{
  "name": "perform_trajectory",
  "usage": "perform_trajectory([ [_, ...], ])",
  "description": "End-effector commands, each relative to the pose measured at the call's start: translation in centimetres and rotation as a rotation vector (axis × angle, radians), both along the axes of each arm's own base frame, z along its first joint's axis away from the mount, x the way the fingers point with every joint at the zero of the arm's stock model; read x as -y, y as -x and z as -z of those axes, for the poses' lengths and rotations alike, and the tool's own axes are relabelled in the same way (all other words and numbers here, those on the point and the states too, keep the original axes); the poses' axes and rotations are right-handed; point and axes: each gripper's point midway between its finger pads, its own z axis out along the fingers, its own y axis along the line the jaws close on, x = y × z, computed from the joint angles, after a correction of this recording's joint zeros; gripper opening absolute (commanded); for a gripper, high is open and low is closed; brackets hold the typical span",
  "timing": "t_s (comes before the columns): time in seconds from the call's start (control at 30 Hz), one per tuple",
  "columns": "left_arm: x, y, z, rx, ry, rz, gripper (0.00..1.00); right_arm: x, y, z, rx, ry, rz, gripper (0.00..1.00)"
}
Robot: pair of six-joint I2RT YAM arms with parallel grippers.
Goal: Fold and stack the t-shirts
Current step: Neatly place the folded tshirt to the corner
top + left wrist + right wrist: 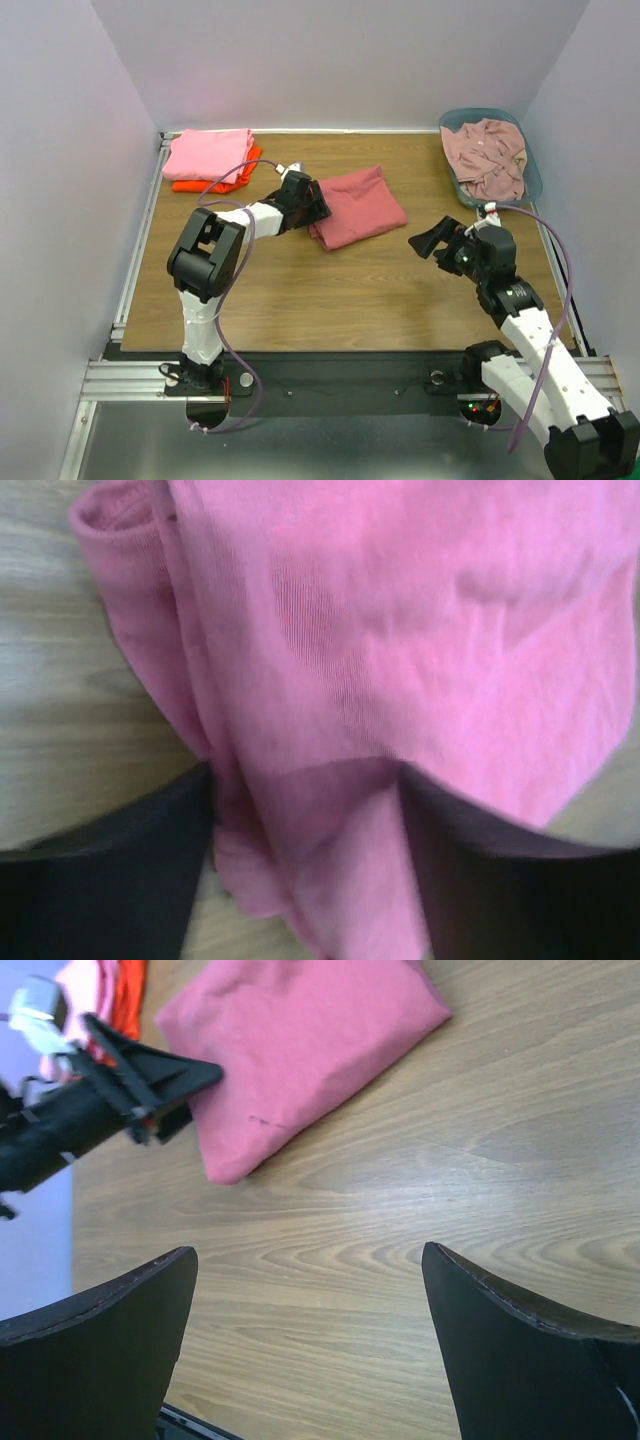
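top external: four t-shirts (355,207) (two stacked, one mid-table, one in basket (480,112))

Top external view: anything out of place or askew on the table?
The folded coral-red cloth t-shirt lies skewed in the middle of the wooden table, apart from the bright pink t-shirt stacked on the orange t-shirt far left. A pale dusty-pink t-shirt sits crumpled in the blue-grey plastic basket.

Left arm (215,255) reaches forward-right, elbow raised. Left gripper (314,208) sits low at the tee's (362,205) left edge, fingers (120,880) either side of the cloth, grip unclear. Right arm (520,320) is bent and leans toward the tee. Right gripper (432,243) is well apart from it, jaws spread wide.
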Motion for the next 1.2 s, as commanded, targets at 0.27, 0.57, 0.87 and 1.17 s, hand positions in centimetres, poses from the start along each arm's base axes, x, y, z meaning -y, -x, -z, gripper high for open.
perform_trajectory([
  [0.27,-3.5,-2.5,2.7,-0.071,-0.449,-0.138,0.00,2.0,-0.9,0.1,0.049,0.028,0.120,1.00],
  [0.57,-9.8,-7.8,-9.0,0.257,-0.917,0.018,0.00,2.4,-2.2,2.0,0.003,0.132,0.101,1.00],
  [0.87,-15.6,-10.3,-19.5,0.410,-1.204,0.012,0.00,1.3,-2.5,2.1,0.013,0.120,0.039,1.00],
  [1.17,-21.2,-13.7,-26.4,0.497,-1.259,-0.028,0.00,1.8,-2.8,2.6,0.007,0.145,0.053,1.00],
])
